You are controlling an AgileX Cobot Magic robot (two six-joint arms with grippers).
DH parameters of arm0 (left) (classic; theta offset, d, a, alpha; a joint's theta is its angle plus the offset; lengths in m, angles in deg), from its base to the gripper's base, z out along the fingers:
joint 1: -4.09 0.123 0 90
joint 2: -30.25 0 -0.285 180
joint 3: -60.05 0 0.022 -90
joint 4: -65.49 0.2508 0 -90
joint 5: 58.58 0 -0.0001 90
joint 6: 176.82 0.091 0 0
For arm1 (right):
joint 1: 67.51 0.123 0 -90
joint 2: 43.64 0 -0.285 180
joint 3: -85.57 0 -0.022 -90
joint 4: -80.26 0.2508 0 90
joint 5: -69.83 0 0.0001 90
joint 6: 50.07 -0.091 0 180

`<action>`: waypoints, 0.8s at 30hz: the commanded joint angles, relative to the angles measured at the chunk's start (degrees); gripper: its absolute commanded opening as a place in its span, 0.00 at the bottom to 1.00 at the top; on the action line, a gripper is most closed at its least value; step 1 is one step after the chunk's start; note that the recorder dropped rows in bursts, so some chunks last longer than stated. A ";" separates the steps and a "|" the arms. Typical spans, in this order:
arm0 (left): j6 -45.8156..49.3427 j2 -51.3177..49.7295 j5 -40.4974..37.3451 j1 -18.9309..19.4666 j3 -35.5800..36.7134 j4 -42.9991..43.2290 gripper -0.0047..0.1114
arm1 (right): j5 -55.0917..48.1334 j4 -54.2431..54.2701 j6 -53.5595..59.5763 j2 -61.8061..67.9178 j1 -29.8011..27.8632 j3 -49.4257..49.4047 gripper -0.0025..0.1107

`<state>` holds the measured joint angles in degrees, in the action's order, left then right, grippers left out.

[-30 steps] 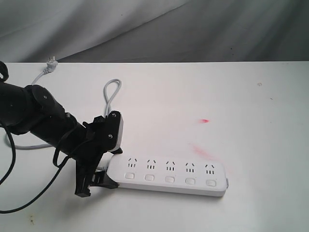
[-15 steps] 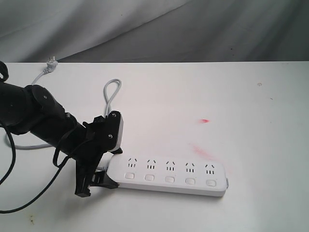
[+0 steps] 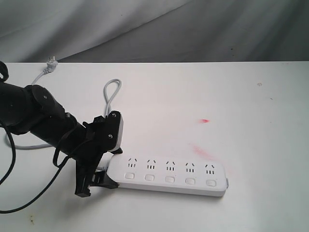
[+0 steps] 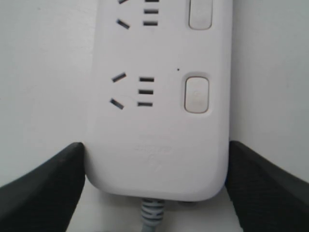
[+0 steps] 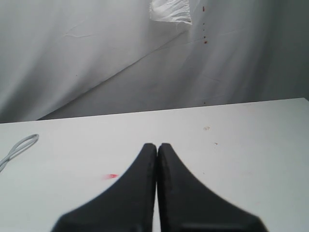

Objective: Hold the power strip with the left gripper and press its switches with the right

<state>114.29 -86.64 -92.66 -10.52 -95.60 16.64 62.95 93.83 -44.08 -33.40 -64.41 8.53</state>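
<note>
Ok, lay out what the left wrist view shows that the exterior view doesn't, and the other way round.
Only the left wrist view: both fingers of the left gripper touching the sides of the power strip at its cord end, plus faint embossed lettering there. Only the exterior view: the strip's whole length with all five switches, the grey cord looping away to its plug, and red smears on the table. Both: the strip lying flat on the white table, with the gripper at its cord end.
</note>
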 commanded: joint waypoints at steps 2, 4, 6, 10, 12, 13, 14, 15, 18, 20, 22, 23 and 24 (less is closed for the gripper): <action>0.36 -0.36 -0.46 -0.27 -0.14 0.02 0.61 | 0.12 -0.36 -0.03 -0.32 -0.39 -0.18 0.02; 0.36 -0.36 -0.46 -0.27 -0.14 0.02 0.61 | 0.12 -0.36 -0.03 -0.32 -0.39 -0.18 0.02; 0.36 -0.36 -0.34 -0.27 -0.14 0.02 0.62 | 0.12 -0.36 -0.03 -0.32 -0.39 -0.18 0.02; 0.36 -0.36 -0.19 -0.27 -0.14 0.02 0.83 | 0.12 -0.36 -0.03 -0.32 -0.39 -0.18 0.02; 0.36 -0.36 -0.29 -0.27 -0.14 0.02 0.89 | 0.12 -0.14 -0.11 -0.32 -0.39 -0.18 0.02; 0.36 -0.36 -0.29 -0.27 -0.14 0.02 0.90 | 0.12 -0.14 -0.11 -0.32 -0.39 -0.18 0.02; 0.36 -0.36 -0.29 -0.27 -0.14 0.02 0.90 | 0.12 -0.14 -0.11 -0.32 -0.39 -0.18 0.02; -0.03 -0.36 -0.56 -0.27 -0.14 0.02 0.90 | 0.12 -0.14 -0.11 -0.32 -0.39 -0.18 0.02; -1.64 -0.36 -2.09 -0.27 -0.14 -1.34 0.90 | 0.12 -0.14 -0.11 -0.32 -0.39 -0.18 0.02; -1.75 0.62 -2.86 -0.27 -0.14 -3.98 0.90 | 0.12 -0.20 -0.11 -0.22 -0.39 -0.18 0.02; -1.75 2.73 -3.38 -0.27 -0.14 -6.48 0.90 | 0.12 -0.20 -0.22 -0.22 -0.39 -0.18 0.02; -1.75 3.84 -3.38 -0.27 -0.14 -7.42 0.90 | 0.12 -0.20 -0.22 -0.22 -0.39 -0.18 0.02; -1.81 5.51 -3.38 -0.27 -0.14 -8.57 0.90 | 0.12 -0.20 -0.22 -0.22 -0.39 -0.18 0.02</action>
<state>113.16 -85.05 -95.26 -10.52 -95.60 11.90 62.84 93.83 -44.08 -33.40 -64.41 8.53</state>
